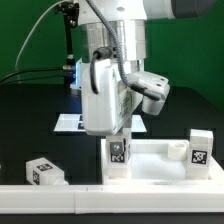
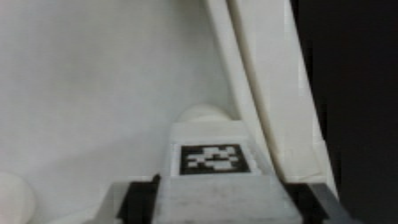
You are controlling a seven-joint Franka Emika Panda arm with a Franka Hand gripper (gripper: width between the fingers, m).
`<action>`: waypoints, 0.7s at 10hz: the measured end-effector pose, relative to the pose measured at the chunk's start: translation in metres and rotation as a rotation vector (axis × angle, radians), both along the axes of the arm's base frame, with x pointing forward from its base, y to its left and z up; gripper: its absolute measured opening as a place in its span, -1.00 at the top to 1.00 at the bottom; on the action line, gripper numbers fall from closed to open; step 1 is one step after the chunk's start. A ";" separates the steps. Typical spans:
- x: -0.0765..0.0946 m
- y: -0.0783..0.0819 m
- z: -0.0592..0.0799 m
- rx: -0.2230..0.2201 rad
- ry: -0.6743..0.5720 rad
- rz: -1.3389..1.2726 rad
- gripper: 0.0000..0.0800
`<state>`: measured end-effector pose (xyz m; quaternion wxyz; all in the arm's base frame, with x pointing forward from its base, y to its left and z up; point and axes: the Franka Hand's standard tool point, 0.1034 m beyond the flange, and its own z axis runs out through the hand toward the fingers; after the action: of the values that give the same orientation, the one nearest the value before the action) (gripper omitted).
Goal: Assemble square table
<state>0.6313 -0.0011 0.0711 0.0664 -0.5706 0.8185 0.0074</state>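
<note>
The white square slab [image 1: 160, 163] lies flat with its raised rim up. My gripper [image 1: 119, 136] is shut on a short white leg [image 1: 118, 155] with a black-and-white tag and holds it upright at the slab's corner on the exterior view's left. In the wrist view the leg [image 2: 215, 165] sits between my dark fingers [image 2: 135, 197], pressed against the slab's floor [image 2: 98, 80] beside the rim [image 2: 267, 90]. A second leg [image 1: 198, 148] stands upright at the slab's right corner. A third leg [image 1: 45, 171] lies loose on the black table to the left.
A long white rail [image 1: 100, 200] runs along the front edge of the table. The marker board [image 1: 69, 122] lies flat behind the slab. A green backdrop and dark cables stand at the back.
</note>
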 end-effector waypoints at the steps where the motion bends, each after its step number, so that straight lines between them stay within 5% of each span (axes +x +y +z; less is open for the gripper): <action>1: 0.000 0.000 -0.001 -0.003 0.001 0.005 0.28; 2: 0.000 0.000 -0.001 -0.013 -0.004 0.082 0.28; 3: 0.001 0.003 0.000 -0.029 -0.020 0.210 -0.28; 4: 0.002 0.004 0.000 -0.054 -0.049 0.393 -0.51; 7: -0.001 0.007 -0.003 -0.078 -0.071 0.782 -0.60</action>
<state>0.6303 0.0059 0.0681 0.0652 -0.8414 0.5361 -0.0188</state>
